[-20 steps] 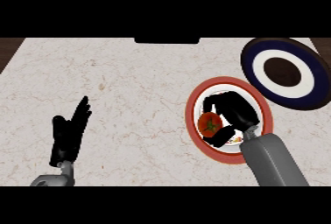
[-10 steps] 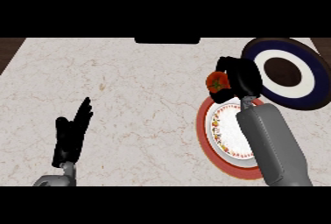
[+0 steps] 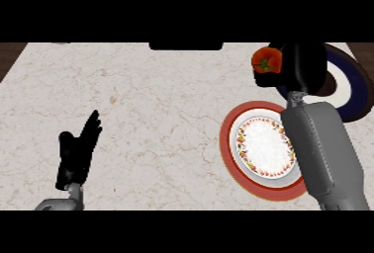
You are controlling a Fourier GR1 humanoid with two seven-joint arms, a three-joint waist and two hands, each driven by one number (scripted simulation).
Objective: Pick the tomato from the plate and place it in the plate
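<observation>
Head view, tomato gripped, forearm covering red plate

Bright, even, diffuse light across counter

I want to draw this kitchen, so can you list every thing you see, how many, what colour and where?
tomato: one, red with a green top, held in the right hand, far right, by the blue plate's left edge
red plate: one, red rim, white middle, on the counter at the right, partly under the forearm
blue plate: one, dark blue with a white ring, far right corner, partly behind the hand
black block: one, black, middle of the far edge
counter: one, pale marble
left hand: one, black, open, resting at lower left
right hand: one, black, curled round the tomato
right forearm: one, grey
</observation>
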